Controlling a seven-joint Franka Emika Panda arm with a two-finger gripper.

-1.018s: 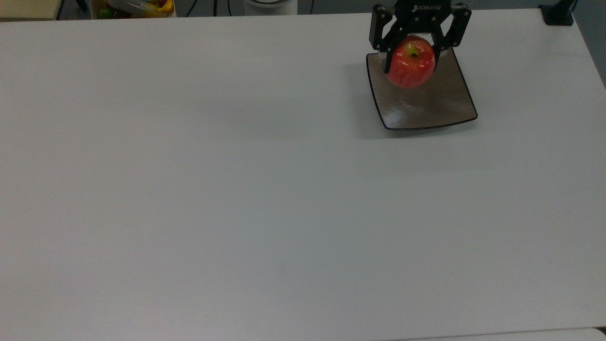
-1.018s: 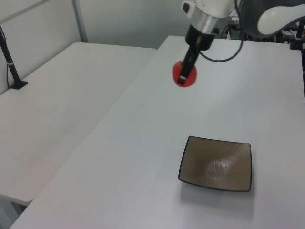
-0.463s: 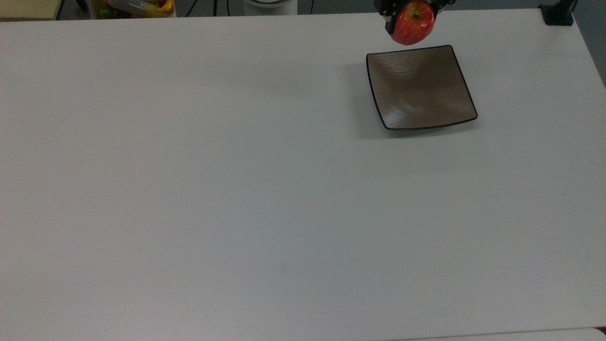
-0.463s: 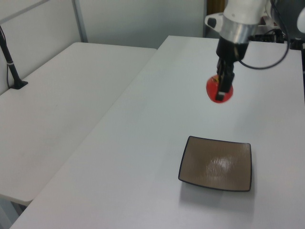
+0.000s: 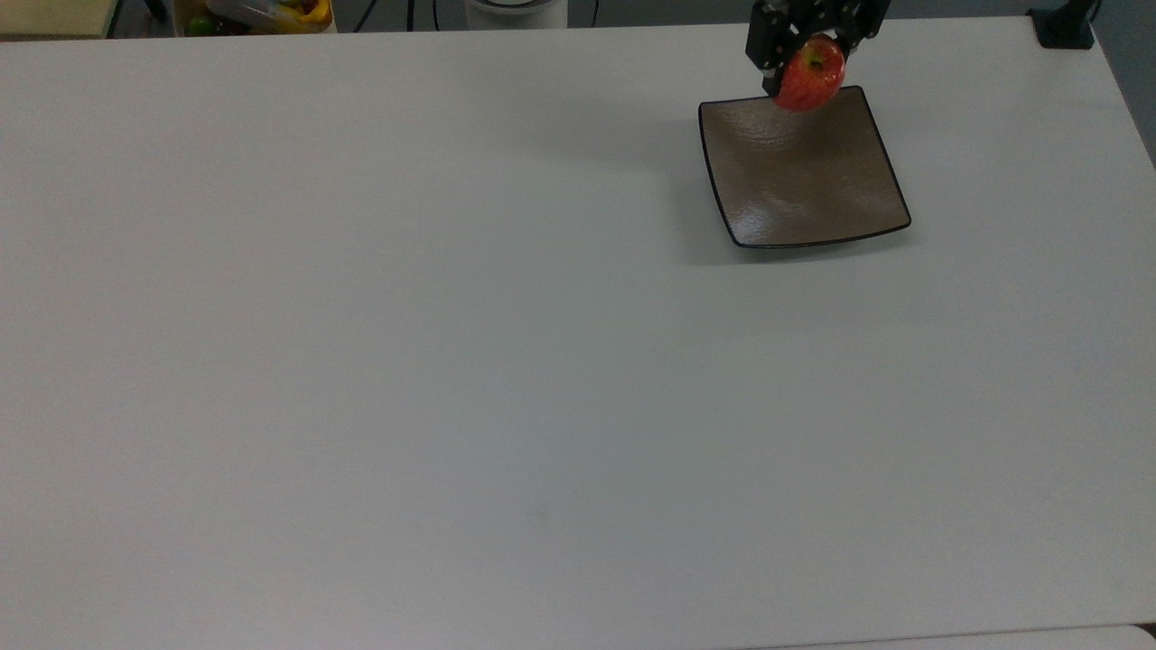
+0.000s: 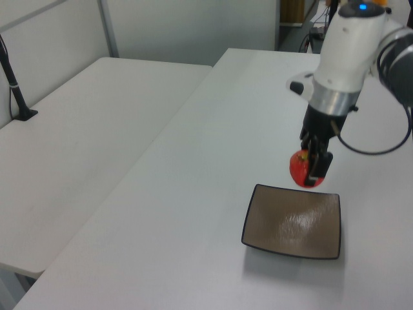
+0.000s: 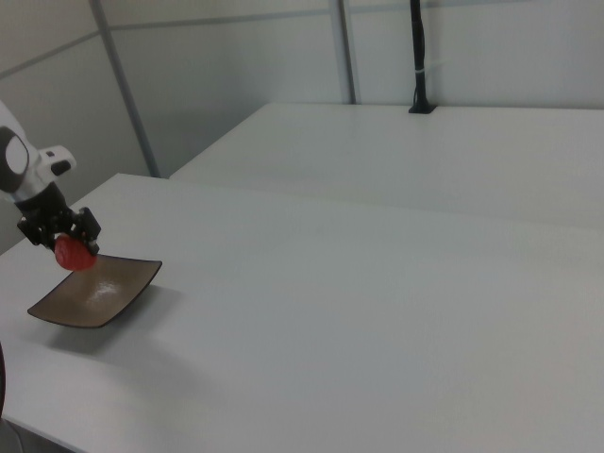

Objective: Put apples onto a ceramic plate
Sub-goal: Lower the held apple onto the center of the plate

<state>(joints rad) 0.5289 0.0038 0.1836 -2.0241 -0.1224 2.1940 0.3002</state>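
A small glossy red apple (image 5: 810,76) with a yellow-green stem dimple hangs in my gripper (image 5: 806,63), which is shut on it. The apple (image 6: 301,168) hovers just over the far edge of the square brown-grey ceramic plate (image 6: 284,227), a little above its surface. In the top view the plate (image 5: 813,190) lies near the table's upper right, and the apple covers its top rim. In the right view the apple (image 7: 74,253) and gripper (image 7: 62,241) sit over the plate (image 7: 104,293) at the right view's left edge.
The white table (image 5: 452,361) stretches wide around the plate. A container of mixed fruit (image 5: 257,13) sits past the top view's upper left edge. A black post base (image 5: 1064,27) stands at the top view's upper right corner. A second white table (image 6: 77,142) adjoins.
The gripper, still holding the apple, has travelled toward the plate and come down, from beyond its far edge to just over that edge.
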